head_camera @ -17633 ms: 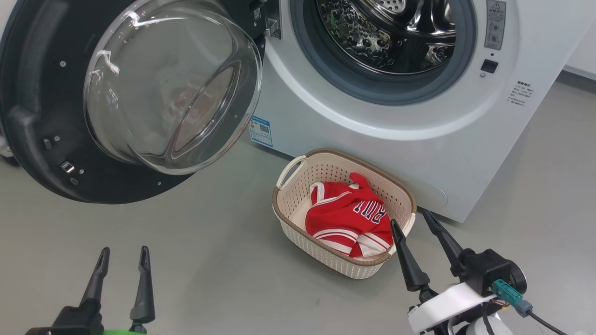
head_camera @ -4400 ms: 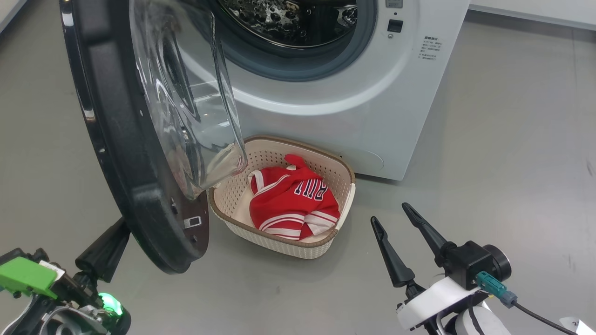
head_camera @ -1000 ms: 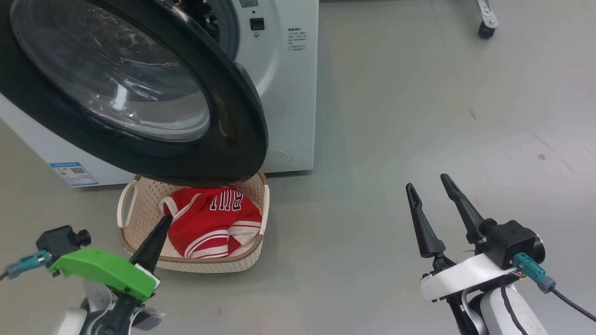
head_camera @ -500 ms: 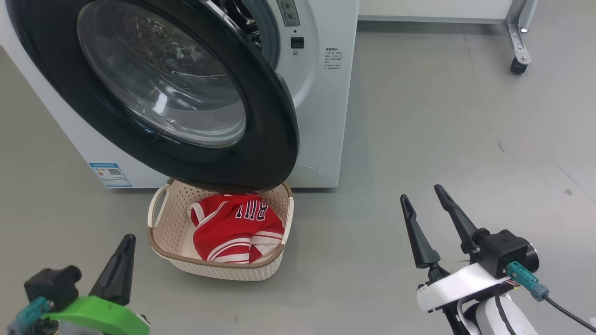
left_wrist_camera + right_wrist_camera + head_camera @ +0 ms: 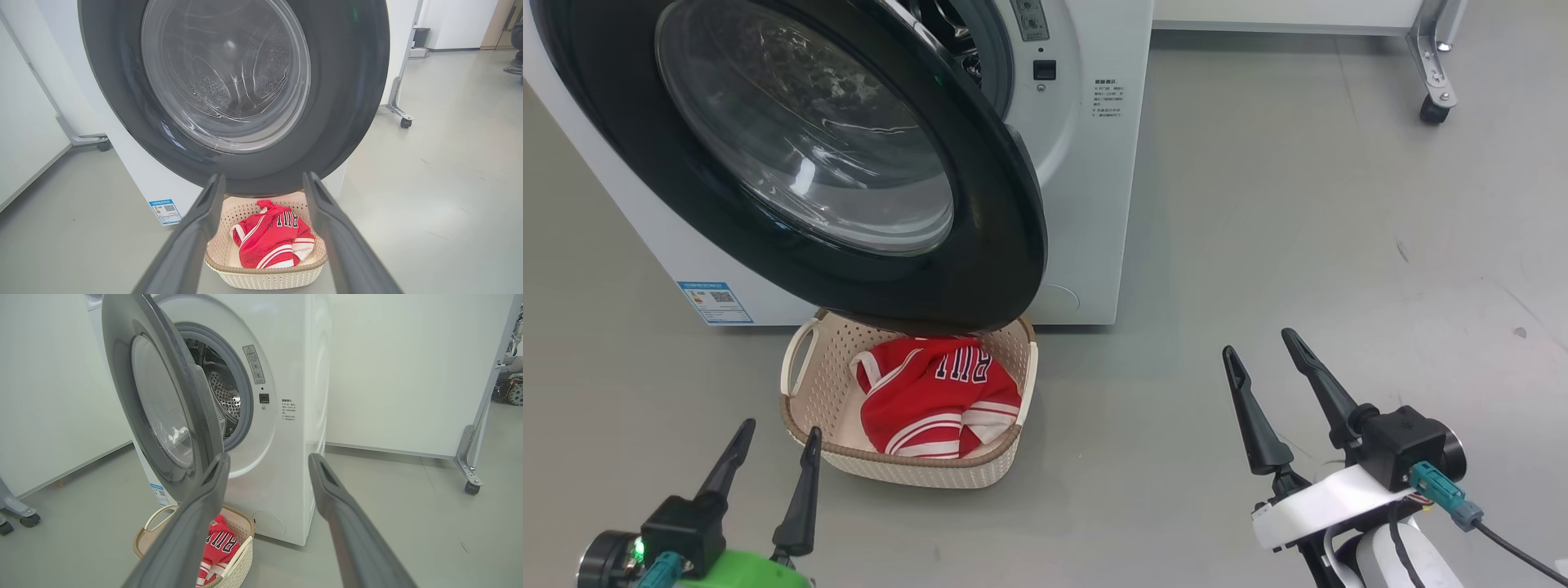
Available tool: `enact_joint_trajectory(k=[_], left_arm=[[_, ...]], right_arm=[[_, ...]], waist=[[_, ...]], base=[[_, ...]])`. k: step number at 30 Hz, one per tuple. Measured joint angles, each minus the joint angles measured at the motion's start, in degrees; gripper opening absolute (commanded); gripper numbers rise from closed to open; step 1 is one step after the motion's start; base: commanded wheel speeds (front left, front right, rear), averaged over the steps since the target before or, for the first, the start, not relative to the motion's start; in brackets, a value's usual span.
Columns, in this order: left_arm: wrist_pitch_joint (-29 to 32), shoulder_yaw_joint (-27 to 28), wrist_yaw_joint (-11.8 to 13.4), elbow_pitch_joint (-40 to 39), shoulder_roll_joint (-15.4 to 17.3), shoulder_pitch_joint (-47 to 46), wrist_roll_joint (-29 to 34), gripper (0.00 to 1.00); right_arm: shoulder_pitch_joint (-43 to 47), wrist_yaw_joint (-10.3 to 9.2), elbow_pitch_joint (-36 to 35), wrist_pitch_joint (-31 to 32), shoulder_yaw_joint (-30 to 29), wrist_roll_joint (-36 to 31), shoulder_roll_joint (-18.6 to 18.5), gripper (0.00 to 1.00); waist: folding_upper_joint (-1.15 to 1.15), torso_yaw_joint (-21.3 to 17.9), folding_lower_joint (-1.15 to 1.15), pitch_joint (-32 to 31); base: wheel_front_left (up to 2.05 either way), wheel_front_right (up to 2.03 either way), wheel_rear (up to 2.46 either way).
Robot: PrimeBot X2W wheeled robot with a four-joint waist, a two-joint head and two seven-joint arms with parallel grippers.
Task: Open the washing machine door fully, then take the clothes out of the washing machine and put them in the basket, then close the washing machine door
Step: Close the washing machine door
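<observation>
L gripper [image 5: 781, 426] open, empty; R gripper [image 5: 1258, 342] same.

Smooth grey floor [image 5: 1258, 204], faintly scuffed; white wall [image 5: 400, 367] behind; at upper right, a castor [image 5: 1432, 110], perhaps of a partition [image 5: 1274, 13].

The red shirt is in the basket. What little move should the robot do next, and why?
Probably nudge the washing machine door fully shut with the left gripper. The clothes already lie in the basket, the door hangs ajar off the washing machine, and the open left gripper is free in front of it.
</observation>
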Motion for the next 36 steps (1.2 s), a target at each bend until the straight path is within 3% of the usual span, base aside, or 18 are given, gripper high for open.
enact_joint_trajectory(k=[13,36], left_arm=[[0.4,6.1,0.7,-5.0,-6.4,1.2,4.9,1.00],[0.4,9.6,0.3,-6.5,-10.1,4.2,9.4,1.00]], right_arm=[[0.0,0.00,0.0,0.0,-0.5,-0.4,0.0,1.00],[0.0,0.00,0.3,0.0,-0.4,-0.6,0.0,1.00]], waist=[[0.00,0.0,0.00,0.5],[0.00,-0.1,0.00,0.5]], base=[[0.00,0.00,0.00],[0.00,0.00,0.00]])
